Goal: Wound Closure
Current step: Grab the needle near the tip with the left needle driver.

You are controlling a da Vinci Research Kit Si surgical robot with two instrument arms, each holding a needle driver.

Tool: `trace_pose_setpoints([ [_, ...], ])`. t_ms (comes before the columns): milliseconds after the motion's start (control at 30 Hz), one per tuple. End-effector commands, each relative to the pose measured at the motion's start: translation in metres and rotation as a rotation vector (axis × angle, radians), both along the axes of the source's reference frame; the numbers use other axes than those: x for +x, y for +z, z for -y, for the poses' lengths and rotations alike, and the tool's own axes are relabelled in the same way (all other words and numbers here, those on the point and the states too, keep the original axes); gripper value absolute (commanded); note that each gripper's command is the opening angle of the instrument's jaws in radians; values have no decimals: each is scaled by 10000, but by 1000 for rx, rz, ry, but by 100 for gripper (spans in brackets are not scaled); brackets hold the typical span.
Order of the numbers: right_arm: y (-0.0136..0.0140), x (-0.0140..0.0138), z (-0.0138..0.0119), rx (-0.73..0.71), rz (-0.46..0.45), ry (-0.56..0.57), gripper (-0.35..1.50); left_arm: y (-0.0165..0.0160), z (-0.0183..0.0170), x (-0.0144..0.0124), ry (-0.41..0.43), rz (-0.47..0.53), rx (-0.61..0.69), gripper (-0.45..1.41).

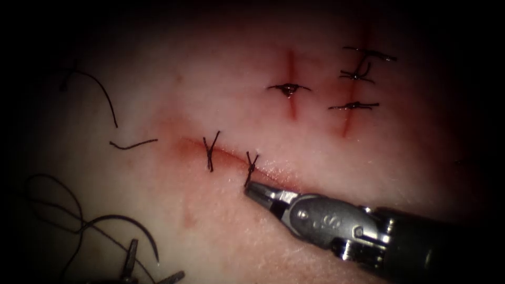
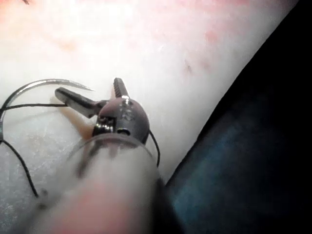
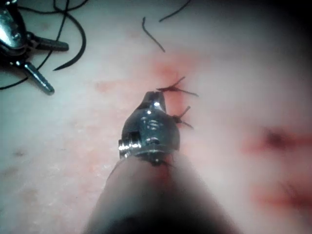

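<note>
The right tool (image 1: 252, 190) is seen entering from the right, its jaws pressed together with the tip set at the lower end of a knotted stitch (image 1: 251, 167) on the cut (image 1: 231, 158). Whether a thread end is pinched there cannot be told.

The left tool (image 1: 152, 268) is seen low and well to the left of the cut, its jaws spread wide and holding nothing. The needle (image 1: 138, 227) lies free on the tissue (image 1: 173, 94) just beside those open jaws, not in the tissue and held by neither tool. Its thread (image 1: 52, 205) is laid in loose loops over the tissue at the left.

A second knotted stitch (image 1: 210, 152) is noted on the cut, left of the first. Two cut ends (image 1: 132, 144) lie loose above and left of the cut. Two short sutured cuts (image 1: 289, 89) with red fluid are seen at upper right.
</note>
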State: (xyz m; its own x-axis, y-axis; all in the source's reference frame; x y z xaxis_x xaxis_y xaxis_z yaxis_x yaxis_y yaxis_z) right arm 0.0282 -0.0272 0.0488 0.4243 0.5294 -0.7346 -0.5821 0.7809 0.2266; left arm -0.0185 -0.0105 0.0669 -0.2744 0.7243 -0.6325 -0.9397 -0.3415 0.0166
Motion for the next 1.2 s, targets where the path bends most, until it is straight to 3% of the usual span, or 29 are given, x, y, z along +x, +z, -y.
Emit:
trace_pose_setpoints([
  [33, 4, 12, -2, -3, -3, 0, -35, 4, 5, -1, -23, -6, 4, 68],
  [200, 5, 16, 0, -4, 1, 1, -35, 1, 2, 1, -105, 41, 18, 68],
  [633, 8, 21, 6, -20, 14, -12, -35, 9, -2, -16, -112, 167, 43, 68],
  [933, 8, 23, 8, -26, 17, -15, -35, 45, -11, -3, -168, 220, 47, 64],
  [1067, 8, 24, 8, -26, 17, -14, -35, 54, -9, -2, -206, 246, 47, 48],
  [1133, 8, 25, 8, -30, 20, -17, -35, 54, -8, -5, -236, 304, 64, 31],
  [1200, 8, 26, 8, -30, 20, -17, -35, 51, -8, -6, -253, 344, 74, -1],
])
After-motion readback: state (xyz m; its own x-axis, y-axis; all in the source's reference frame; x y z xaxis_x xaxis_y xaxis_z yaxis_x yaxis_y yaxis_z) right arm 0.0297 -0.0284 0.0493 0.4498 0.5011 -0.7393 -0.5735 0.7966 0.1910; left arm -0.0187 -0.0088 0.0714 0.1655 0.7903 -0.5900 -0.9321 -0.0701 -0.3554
